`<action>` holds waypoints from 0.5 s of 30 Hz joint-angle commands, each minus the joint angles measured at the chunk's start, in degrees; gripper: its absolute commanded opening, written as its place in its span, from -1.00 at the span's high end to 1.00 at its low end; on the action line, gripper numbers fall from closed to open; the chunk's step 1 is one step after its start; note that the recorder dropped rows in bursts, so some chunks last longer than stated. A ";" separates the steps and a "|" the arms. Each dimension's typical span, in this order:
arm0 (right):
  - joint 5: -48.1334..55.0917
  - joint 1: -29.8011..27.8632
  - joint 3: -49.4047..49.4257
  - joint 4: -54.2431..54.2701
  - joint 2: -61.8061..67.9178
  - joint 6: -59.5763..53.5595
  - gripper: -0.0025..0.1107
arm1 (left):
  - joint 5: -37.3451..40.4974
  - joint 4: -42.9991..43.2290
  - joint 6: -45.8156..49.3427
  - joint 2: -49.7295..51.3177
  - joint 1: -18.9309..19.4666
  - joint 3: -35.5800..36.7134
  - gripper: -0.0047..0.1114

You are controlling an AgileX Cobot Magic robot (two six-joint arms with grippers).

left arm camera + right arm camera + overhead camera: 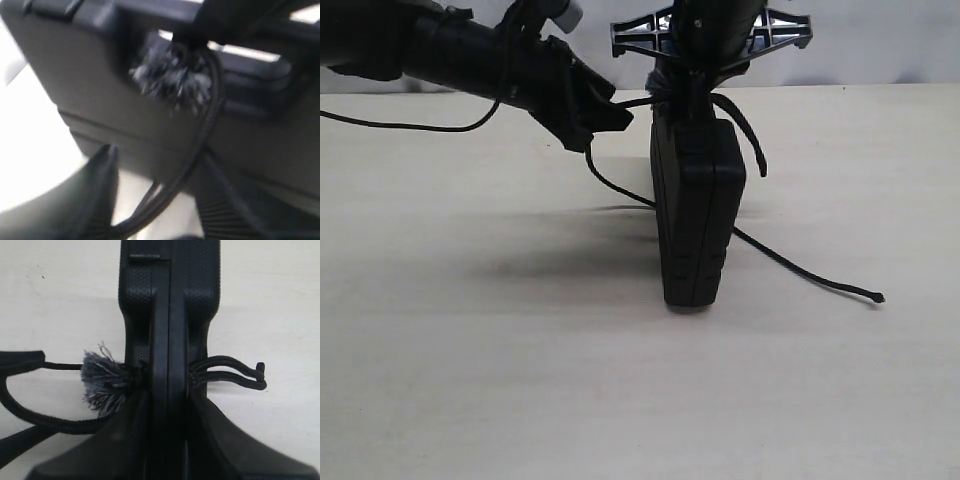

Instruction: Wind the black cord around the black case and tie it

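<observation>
The black case (698, 220) stands on its narrow edge in the middle of the table. My right gripper (685, 95) comes down from above and is shut on its top edge, one finger on each side (167, 392). The black cord (790, 265) passes through the top of the case. Its frayed knot (102, 382) sits on one side and a doubled loop (235, 372) sticks out on the other. One strand trails across the table to a knotted tip (875, 297). My left gripper (620, 110) is beside the case top, open, with the cord (185, 175) running between its fingers near the knot (172, 80).
The pale table (470, 380) surrounds the case on all sides. A thin robot cable (420, 125) hangs under the left arm. A black lattice bracket (640, 35) juts out from the right wrist above the case.
</observation>
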 commanded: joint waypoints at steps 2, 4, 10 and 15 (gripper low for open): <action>-0.03 0.16 -0.46 1.22 -0.44 -0.58 0.88 | 0.49 -7.50 5.65 -0.03 -2.19 -0.02 0.92; -0.27 0.16 -0.46 1.51 -0.44 -0.58 0.88 | 0.49 -7.50 5.65 -0.03 -2.52 -0.02 0.92; -0.43 0.16 -0.46 1.64 -0.44 -0.58 0.88 | 0.13 -8.16 7.15 0.30 -5.56 -0.02 0.92; -0.43 0.16 -0.46 1.64 -0.44 -0.58 0.88 | -1.90 -7.75 7.15 0.34 -6.48 -0.02 0.92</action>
